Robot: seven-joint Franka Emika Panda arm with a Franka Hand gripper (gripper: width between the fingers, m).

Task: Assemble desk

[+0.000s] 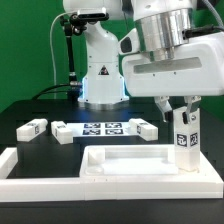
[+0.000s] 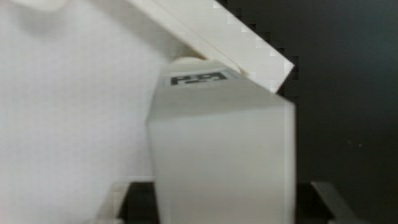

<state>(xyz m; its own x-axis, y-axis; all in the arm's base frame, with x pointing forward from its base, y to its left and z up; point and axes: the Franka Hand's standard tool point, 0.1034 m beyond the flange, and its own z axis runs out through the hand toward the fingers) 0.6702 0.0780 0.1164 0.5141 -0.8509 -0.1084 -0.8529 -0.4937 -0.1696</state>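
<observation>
Exterior view alone shows loose legs (image 1: 32, 127); both show the claw (image 1: 183, 118) clamped on an upright leg (image 1: 183, 142)

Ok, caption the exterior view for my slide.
Panda gripper holds a leg upright over the top panel's end at the exterior view's right; three loose legs lie beside the marker board.

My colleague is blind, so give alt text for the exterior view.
The fingers hold a white tagged leg upright at the desk top's end on the exterior view's right; three more legs lie behind, beside the marker board.
</observation>
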